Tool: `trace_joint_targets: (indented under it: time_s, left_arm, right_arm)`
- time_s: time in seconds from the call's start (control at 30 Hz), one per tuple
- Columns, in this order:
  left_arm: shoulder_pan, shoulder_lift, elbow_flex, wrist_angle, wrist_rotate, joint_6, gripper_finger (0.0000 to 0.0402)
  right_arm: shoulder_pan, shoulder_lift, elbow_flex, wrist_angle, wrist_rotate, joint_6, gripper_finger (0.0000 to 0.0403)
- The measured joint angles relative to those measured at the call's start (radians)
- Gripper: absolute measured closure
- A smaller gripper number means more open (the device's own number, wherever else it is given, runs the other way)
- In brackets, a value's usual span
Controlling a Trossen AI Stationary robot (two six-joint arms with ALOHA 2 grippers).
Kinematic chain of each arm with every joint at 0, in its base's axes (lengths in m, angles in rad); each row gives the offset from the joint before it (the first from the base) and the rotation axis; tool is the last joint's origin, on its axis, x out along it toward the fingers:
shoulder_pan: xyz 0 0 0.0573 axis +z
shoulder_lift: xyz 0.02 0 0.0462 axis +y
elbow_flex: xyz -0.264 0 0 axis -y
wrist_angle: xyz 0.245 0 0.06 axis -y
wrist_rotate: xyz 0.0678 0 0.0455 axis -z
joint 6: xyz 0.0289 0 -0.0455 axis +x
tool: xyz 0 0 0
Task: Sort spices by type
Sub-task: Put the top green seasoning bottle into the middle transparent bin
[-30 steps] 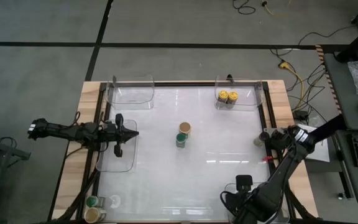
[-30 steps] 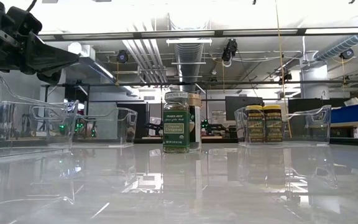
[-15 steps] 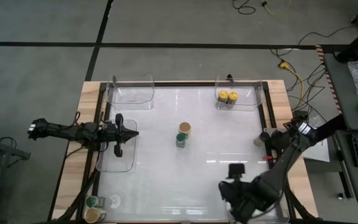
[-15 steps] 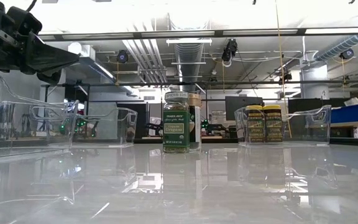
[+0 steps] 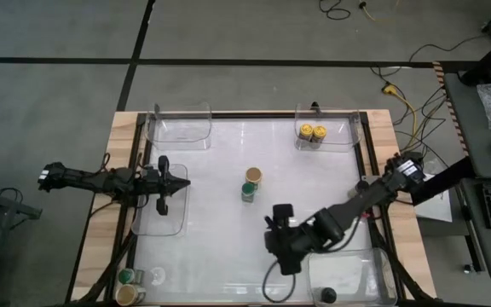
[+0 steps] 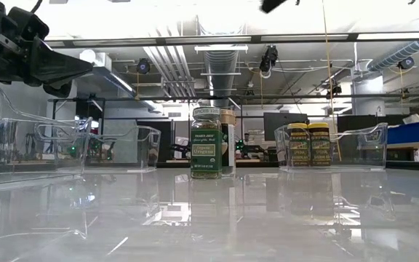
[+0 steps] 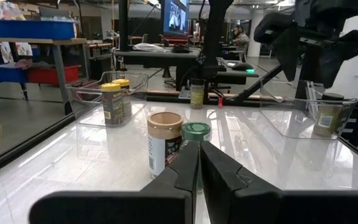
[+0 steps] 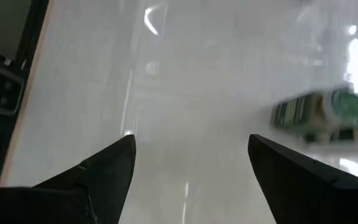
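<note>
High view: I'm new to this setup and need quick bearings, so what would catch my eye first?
The right gripper, open and empty, reaches over the table's near middle toward the green-lidded jar and tan-lidded jar standing at the table's centre. Two yellow-lidded jars sit in the far right bin. The left gripper, shut, waits over the left side bin.
</note>
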Motion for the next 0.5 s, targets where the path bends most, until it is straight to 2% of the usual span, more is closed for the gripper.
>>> trace_joint_targets:
  time_s: [0.27,0.4,0.5]
  left_arm:
    - [0.000,0.001,0.000,0.033,-0.008,-0.041,0.0400]
    - [0.000,0.001,0.000,0.146,-0.009,-0.087,0.0400]
    - [0.003,0.007,0.000,0.259,-0.008,-0.052,0.0400]
  right_arm:
    - [-0.058,0.000,-0.025,0.071,-0.002,-0.110,0.0116]
    - [-0.089,0.000,-0.025,0.136,-0.002,-0.137,0.0121]
    - [-0.112,0.001,-0.029,0.163,-0.002,-0.159,0.0124]
